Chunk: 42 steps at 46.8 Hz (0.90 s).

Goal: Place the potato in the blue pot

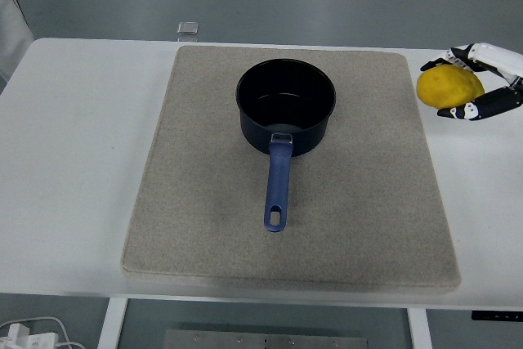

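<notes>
A yellow potato (448,87) hangs in the air at the far right, above the table beyond the mat's right edge. My right hand (470,82) is shut on it, white and black fingers curled around its top and underside. The blue pot (286,108) stands upright on the upper middle of the beige mat (196,202), its inside dark and holding nothing. Its blue handle (278,185) points toward the near edge. The potato is well to the right of the pot. My left arm is out of view.
A small clear square object (188,29) lies just beyond the white table's far edge, behind the mat's far left corner. White cables and a plug (24,334) show below the table's near left edge.
</notes>
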Each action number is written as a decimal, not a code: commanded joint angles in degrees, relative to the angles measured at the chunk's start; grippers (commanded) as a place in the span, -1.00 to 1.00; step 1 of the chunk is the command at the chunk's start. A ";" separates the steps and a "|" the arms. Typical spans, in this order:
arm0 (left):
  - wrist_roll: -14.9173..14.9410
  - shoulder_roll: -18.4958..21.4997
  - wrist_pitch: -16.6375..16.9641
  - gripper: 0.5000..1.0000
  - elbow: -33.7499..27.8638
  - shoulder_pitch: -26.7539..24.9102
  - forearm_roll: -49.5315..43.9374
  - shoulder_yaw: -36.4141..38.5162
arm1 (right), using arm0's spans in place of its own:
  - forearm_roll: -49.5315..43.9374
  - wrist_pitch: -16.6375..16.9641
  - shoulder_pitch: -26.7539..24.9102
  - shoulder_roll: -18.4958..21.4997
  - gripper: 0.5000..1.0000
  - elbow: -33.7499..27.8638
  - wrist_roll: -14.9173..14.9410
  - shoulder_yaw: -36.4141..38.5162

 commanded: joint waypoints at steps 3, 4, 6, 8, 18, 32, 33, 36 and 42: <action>0.00 0.00 0.00 1.00 0.00 0.00 0.00 0.02 | 1.19 0.71 1.43 -0.11 -1.00 0.00 -0.13 -0.08; 0.00 0.00 0.00 1.00 0.00 0.00 0.00 0.02 | 1.19 0.71 1.43 -0.11 -1.00 0.00 -0.13 0.01; 0.00 0.00 0.00 1.00 0.00 0.00 0.00 0.02 | 1.19 0.71 1.52 -0.03 -1.00 0.00 -0.30 0.01; 0.00 0.00 0.00 1.00 0.00 0.00 0.00 0.02 | 1.28 0.53 1.60 0.32 -1.00 0.09 -0.39 0.10; 0.00 0.00 0.00 1.00 0.00 0.00 0.00 -0.07 | 1.37 0.27 5.99 4.80 -1.00 0.00 -2.23 -0.08; 0.00 0.00 0.00 1.00 0.00 0.00 0.00 0.02 | 2.07 0.44 13.20 26.59 -1.00 -10.62 -4.26 -4.46; 0.00 0.00 0.00 1.00 0.00 0.00 0.00 0.02 | 2.42 0.53 13.64 28.17 -1.00 -11.94 -4.26 -5.25; 0.00 0.00 0.00 1.00 0.00 0.00 0.00 0.02 | 3.56 0.71 14.61 32.39 -1.00 -15.02 -4.17 -7.10; 0.00 0.00 0.00 1.00 0.00 0.00 0.00 0.02 | 4.01 0.88 14.96 38.81 -1.00 -19.77 -4.17 -8.25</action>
